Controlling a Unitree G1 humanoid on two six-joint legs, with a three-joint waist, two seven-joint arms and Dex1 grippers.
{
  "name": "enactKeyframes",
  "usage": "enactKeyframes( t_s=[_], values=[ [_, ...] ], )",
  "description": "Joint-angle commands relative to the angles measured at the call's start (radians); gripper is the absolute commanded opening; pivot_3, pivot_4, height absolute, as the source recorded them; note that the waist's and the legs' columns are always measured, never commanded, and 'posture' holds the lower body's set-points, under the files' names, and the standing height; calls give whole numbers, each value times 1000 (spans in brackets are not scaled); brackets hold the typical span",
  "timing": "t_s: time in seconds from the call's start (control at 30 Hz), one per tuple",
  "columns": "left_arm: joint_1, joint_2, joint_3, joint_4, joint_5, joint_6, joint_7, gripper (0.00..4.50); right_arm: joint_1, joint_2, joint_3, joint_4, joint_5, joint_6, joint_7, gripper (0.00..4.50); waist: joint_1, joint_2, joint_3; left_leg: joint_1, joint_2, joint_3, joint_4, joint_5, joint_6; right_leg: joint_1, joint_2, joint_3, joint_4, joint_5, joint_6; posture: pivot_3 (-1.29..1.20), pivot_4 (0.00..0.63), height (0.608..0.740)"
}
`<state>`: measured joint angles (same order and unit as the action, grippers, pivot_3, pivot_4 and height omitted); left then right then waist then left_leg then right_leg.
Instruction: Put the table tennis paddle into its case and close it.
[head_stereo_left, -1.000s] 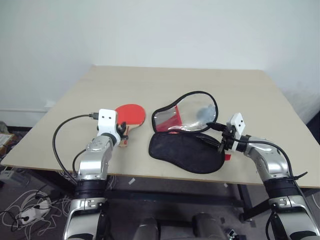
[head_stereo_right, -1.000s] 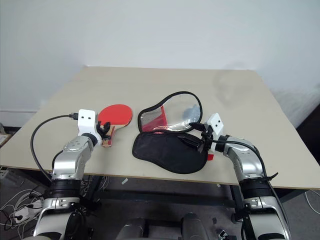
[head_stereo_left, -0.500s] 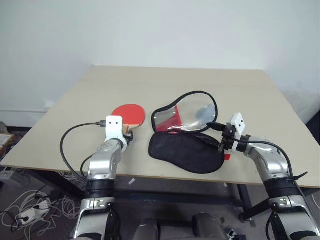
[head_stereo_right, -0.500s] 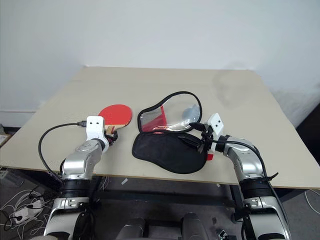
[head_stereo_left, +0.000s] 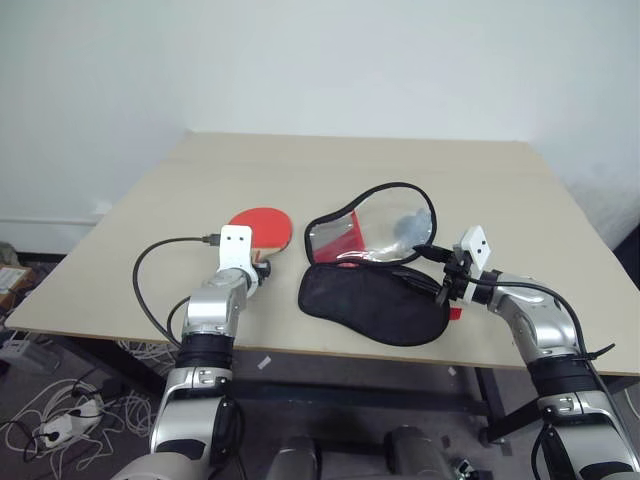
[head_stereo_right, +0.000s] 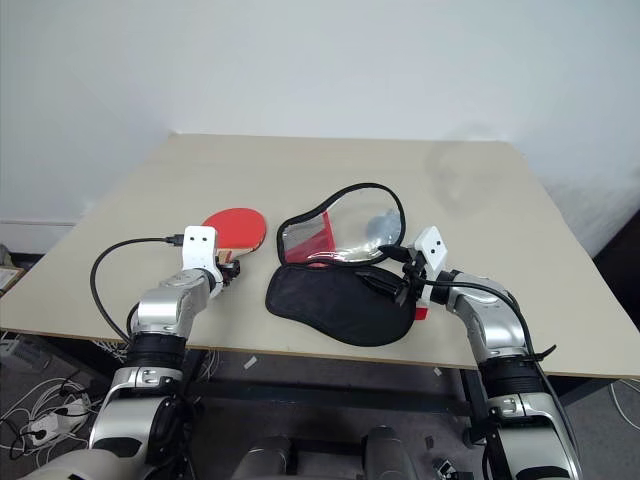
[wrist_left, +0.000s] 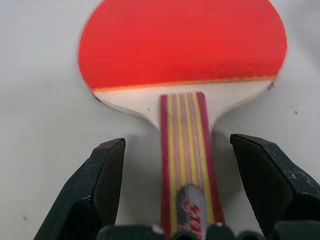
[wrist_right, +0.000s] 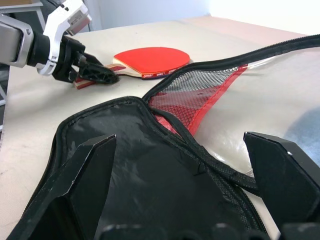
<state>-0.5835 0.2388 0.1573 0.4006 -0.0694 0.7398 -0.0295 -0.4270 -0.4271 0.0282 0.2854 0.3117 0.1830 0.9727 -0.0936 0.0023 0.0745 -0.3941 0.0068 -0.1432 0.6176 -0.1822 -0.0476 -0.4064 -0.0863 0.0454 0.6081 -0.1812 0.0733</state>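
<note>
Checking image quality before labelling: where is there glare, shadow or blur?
Left eye view: the case's clear flap carries a pale glare patch. Left wrist view: the table tennis paddle is soft at its far end, handle sharper. Right wrist view: black fingers look blurred.

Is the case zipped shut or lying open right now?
Open: the case lies unzipped, its clear half spread apart from the black half.

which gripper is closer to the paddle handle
Left. The left gripper straddles the paddle handle, fingers open either side. The right gripper sits over the case.
</note>
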Motion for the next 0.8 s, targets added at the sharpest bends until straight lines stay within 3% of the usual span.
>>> enactKeyframes(
  t_s=[0.03,0.1,0.33,0.8],
  values=[
    [-41,7,15,1,-16,3,-11,3393,-17,-7,-15,-34,2,-20,-2,4407,-1,0,0,0,0,0,0,0,0,0,0,0,0,0,0,0,0,740],
    [-44,9,15,-1,-18,7,-13,3062,-19,-6,-14,-31,1,-21,-2,4407,0,0,0,0,0,0,0,0,0,0,0,0,0,0,0,0,0,740],
    [-42,4,34,-19,-38,31,-7,1207,-25,-3,-10,-18,-4,-30,-3,4407,0,0,0,0,0,0,0,0,0,0,0,0,1,0,0,0,0,740],
    [-55,22,23,-28,-31,54,-24,1108,-33,0,-9,-7,-7,-41,-6,4407,0,0,0,0,0,0,0,0,0,0,0,0,1,0,0,0,0,740]
  ],
)
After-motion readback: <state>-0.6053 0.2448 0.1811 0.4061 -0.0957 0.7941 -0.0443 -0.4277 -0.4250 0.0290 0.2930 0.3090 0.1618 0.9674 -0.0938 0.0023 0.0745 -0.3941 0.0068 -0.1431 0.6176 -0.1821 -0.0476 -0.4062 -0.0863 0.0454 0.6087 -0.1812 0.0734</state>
